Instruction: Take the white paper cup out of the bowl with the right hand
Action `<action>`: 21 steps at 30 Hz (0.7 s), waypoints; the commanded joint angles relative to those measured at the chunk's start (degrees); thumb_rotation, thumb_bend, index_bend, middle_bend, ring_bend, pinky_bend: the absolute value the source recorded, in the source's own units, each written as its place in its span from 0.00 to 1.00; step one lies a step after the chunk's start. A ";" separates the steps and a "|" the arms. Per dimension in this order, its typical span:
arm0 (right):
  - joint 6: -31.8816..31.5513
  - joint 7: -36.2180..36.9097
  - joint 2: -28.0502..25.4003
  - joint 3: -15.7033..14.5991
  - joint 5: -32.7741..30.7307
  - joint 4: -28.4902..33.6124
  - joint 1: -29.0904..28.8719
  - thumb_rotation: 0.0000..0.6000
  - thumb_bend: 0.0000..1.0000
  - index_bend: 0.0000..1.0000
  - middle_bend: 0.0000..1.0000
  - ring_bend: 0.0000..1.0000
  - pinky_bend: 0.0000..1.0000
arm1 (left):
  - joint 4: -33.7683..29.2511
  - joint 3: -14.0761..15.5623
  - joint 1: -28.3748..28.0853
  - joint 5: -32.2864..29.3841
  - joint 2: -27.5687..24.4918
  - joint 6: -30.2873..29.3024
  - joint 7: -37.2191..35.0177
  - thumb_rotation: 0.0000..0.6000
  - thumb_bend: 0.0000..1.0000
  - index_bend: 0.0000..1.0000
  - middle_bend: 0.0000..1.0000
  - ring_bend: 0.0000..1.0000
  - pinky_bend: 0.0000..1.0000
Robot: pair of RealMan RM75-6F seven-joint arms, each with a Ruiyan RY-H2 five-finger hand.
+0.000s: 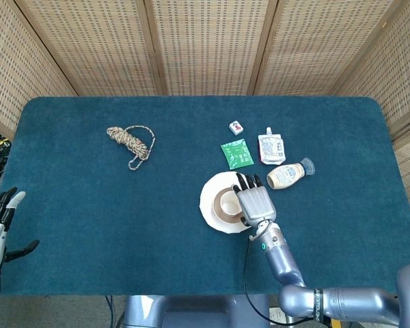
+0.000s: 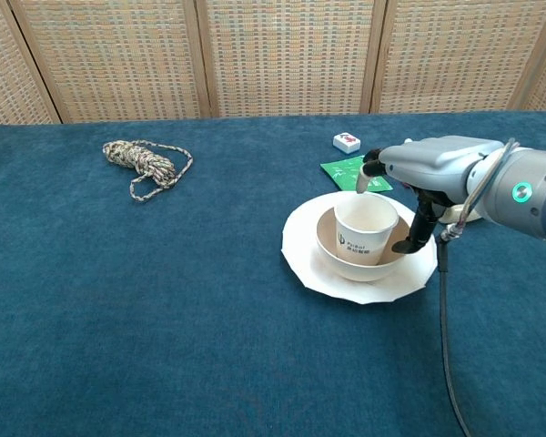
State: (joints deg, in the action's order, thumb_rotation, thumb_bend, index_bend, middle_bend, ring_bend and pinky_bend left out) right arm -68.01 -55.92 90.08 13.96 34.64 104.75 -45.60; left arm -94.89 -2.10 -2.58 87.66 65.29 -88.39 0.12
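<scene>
The cup (image 2: 365, 230) stands upright, mouth up, in the bowl (image 2: 396, 255) on a plate (image 2: 302, 258). My right hand (image 2: 425, 168) is at its right side, fingers apart, holding nothing. Blue table (image 2: 164, 300), wicker screens (image 2: 282, 55) beyond.

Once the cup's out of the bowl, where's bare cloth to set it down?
Bare cloth lies left of the plate, between it and the rope, and along the near table edge. Behind the right hand it is crowded: green packet, tile, pouch, bottle.
</scene>
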 commanded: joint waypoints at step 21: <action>-7.21 2.48 -2.11 0.81 7.15 2.61 -0.95 1.00 0.44 0.44 0.11 0.00 0.15 | 0.03 -0.01 -0.07 -0.10 -0.14 0.03 -0.43 1.00 0.00 0.00 0.00 0.00 0.00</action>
State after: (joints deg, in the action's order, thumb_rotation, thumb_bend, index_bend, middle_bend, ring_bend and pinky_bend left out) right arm -74.24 -52.85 89.35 14.19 41.78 106.04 -46.67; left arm -94.86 -2.11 -2.65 87.57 65.15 -88.37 -0.30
